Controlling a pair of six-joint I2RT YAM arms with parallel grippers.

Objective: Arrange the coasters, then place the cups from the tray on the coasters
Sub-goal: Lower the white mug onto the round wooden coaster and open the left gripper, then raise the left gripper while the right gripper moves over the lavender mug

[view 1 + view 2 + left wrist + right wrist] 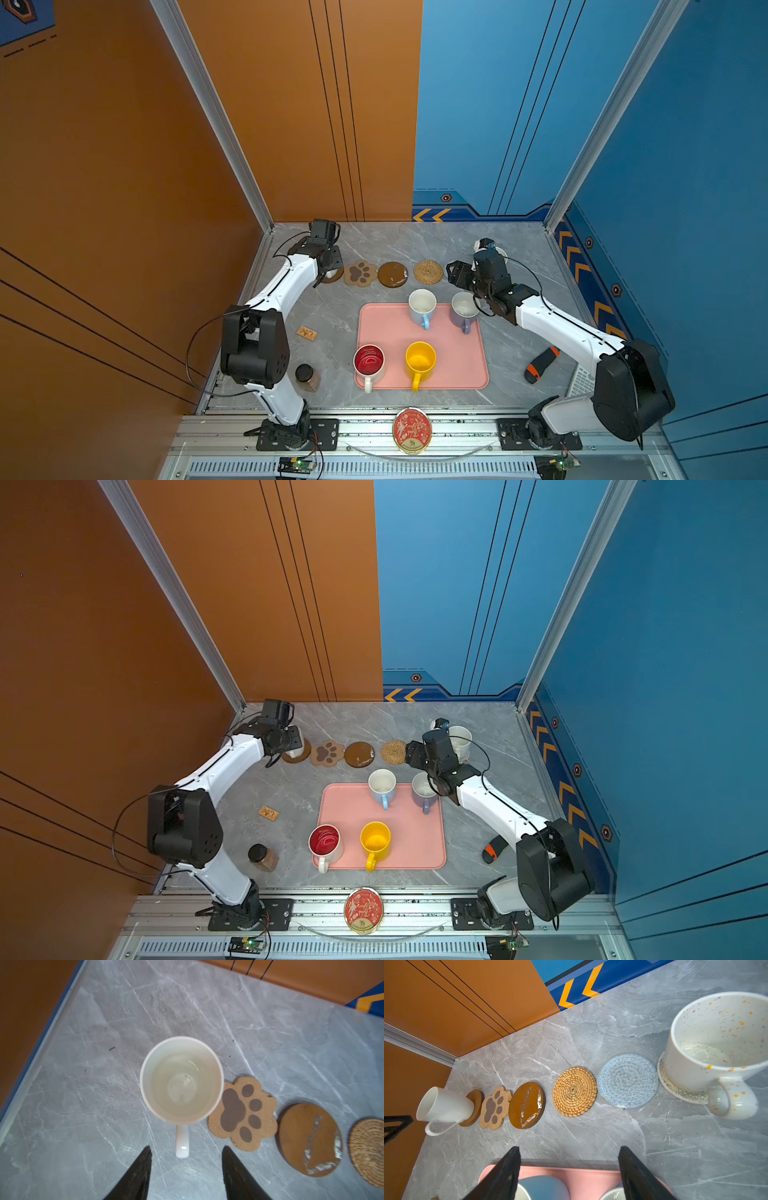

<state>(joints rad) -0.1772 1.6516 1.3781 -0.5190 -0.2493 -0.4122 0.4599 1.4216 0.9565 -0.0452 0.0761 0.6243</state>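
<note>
Beyond the parted, empty fingers of the left gripper (186, 1167), touching neither, sits the handle of the white mug (180, 1080), which stands upright on a round brown coaster (478, 1101) just beside the paw-print coaster (243, 1113). Farther along the row, the right gripper (569, 1167) hangs wide open and empty near the far edge of the tray (591, 1174), where the light blue mug (544, 1186) stands.

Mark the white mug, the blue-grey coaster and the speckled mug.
white mug (180, 1084): left wrist view, on its inside floor.
blue-grey coaster (627, 1080): right wrist view, on the centre of its top.
speckled mug (699, 1051): right wrist view, on its inside floor.
</note>
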